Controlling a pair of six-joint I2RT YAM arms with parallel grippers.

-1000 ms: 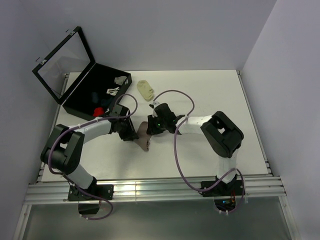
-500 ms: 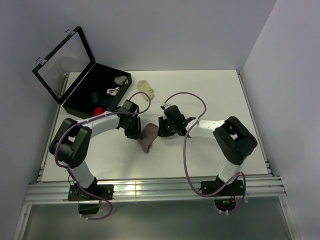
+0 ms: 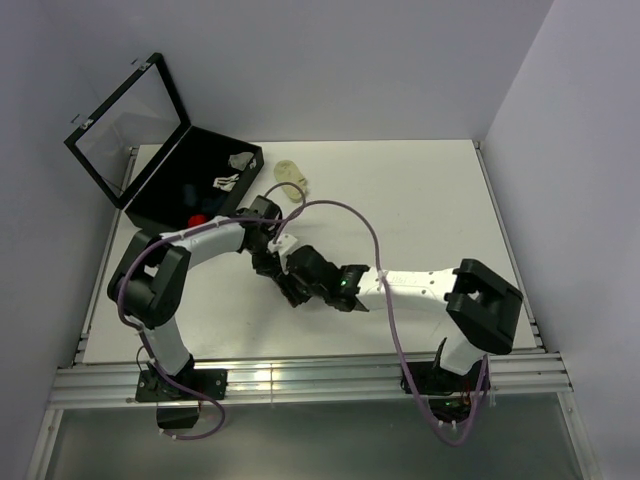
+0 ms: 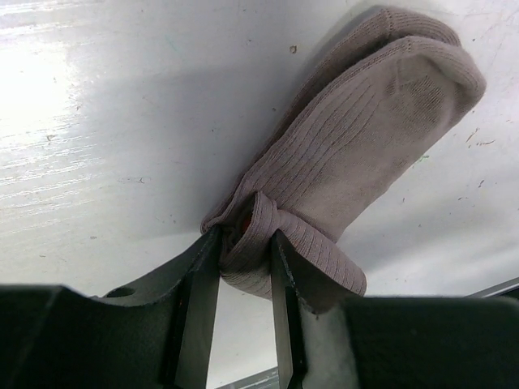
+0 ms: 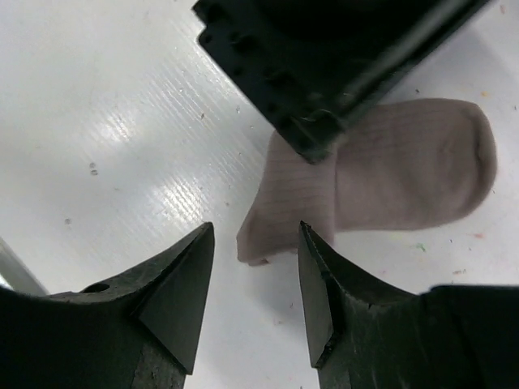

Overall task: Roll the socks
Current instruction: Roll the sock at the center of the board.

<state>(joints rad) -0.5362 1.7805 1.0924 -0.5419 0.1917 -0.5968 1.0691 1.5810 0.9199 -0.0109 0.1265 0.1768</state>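
Sock (image 4: 365, 154), dusty pink, lies folded double on the surface (image 3: 420, 200), about mid-way across. Its toe end is free and its cuff end is doubled over. Left fingers (image 4: 280, 259) nearly closed, pinching the doubled cuff, with a glint of red inside the fold. Grip looks meant to anchor the fold so it cannot spring open. Right fingers (image 5: 201, 247) stand well apart with nothing held, hovering just over the sock's edge beside the left ones. Probably lined up for a second hold to roll or tuck. Overhead, both wrists crowd over the sock and hide it. Roll not yet finished. Black case (image 3: 190, 185) sits far left, red and dark items inside.
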